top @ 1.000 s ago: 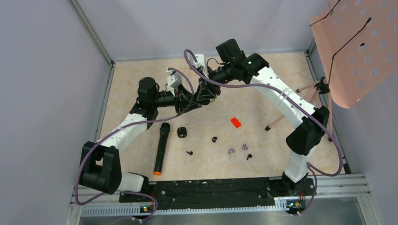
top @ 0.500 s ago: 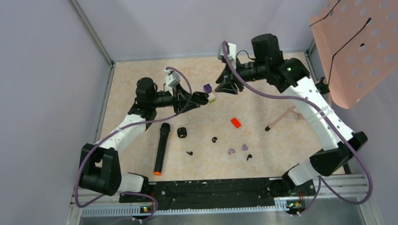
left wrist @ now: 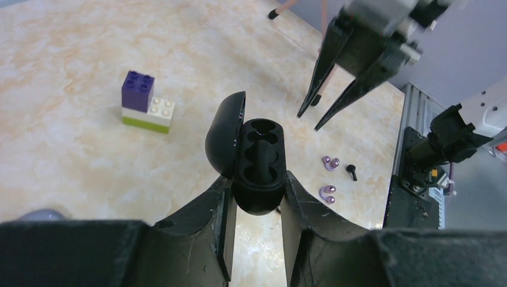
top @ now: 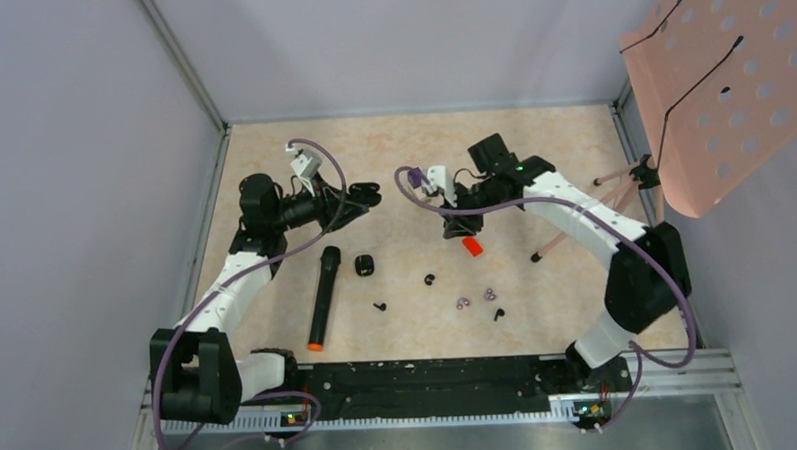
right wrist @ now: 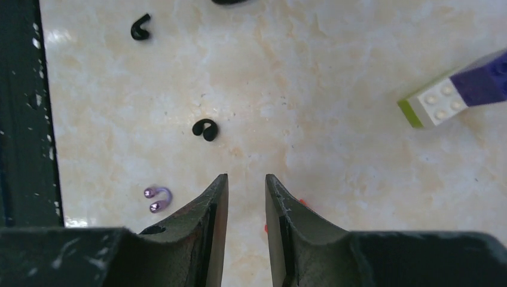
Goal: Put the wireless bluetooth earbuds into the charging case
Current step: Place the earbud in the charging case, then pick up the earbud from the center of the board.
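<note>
Drawn apart from the tip-to-tip meeting of a second ago over the far middle of the table (top: 558,309): left gripper (left wrist: 257,184) back toward the left wall, right gripper (right wrist: 246,179) down and nearer, low above the red block (top: 472,246).

On the left, pinches the charging case (left wrist: 261,156) by its lower body, lid (left wrist: 225,139) swung open and both wells turned up and outward. Presumably keeps the openings presented and steady for a drop-in from the other arm. Cannot tell whether either well already holds anything; looks dark throughout.

On the right, stands with fingers a narrow gap apart and nothing between them, pointing down at bare tabletop. Looks like a search-and-approach posture: puts the wrist camera over the loose earbuds (top: 429,279), with the curled earbud (right wrist: 205,129) just ahead of the tips and another further off near the top edge of that view.

Leaves all visible earbuds flat on the table, well apart from the case, among the purple rings (right wrist: 156,199). Leaves the toy bricks (left wrist: 146,101) and the microphone (top: 322,296) aside, not touched by either arm.

Likely calls next for wider fingers and a descent onto the curled piece.
</note>
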`<state>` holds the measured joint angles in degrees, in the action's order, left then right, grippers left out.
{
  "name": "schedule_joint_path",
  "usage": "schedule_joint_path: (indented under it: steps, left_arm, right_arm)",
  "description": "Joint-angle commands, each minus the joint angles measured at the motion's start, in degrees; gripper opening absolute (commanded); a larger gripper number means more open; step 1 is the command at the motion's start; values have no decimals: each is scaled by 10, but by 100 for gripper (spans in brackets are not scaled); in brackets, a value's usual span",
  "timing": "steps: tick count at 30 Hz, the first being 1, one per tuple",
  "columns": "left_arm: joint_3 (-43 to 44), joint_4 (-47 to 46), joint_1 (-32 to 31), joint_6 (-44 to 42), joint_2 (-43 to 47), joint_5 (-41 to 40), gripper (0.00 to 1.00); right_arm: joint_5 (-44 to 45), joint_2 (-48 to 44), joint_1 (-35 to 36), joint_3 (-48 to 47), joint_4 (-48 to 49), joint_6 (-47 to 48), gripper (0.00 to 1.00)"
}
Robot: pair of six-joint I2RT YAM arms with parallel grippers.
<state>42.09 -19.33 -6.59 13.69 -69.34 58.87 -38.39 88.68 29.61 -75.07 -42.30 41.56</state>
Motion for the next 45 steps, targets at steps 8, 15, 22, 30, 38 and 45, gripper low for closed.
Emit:
schedule_joint_path:
  steps: [8, 15, 22, 30, 38, 45]
  left_arm:
    - [-19, 60, 32, 12, 52, -113, 0]
    - [-28, 80, 45, 18, 66, -187, 0]
    - [-27, 88, 47, 22, 68, -198, 0]
    - [-26, 102, 54, 31, 76, -206, 0]
    - [-29, 104, 55, 32, 81, -207, 0]
    - [-30, 103, 56, 27, 82, -205, 0]
  right_arm:
    - [157, 142, 129, -50, 33, 16, 26]
    - [257, 149, 152, -59, 48, -285, 29]
    - [264, 182, 156, -44, 38, -362, 32]
    - [259, 217, 156, -47, 41, -377, 30]
    - [253, 232, 160, -44, 36, -370, 30]
    - [256, 222, 164, -34, 35, -365, 29]
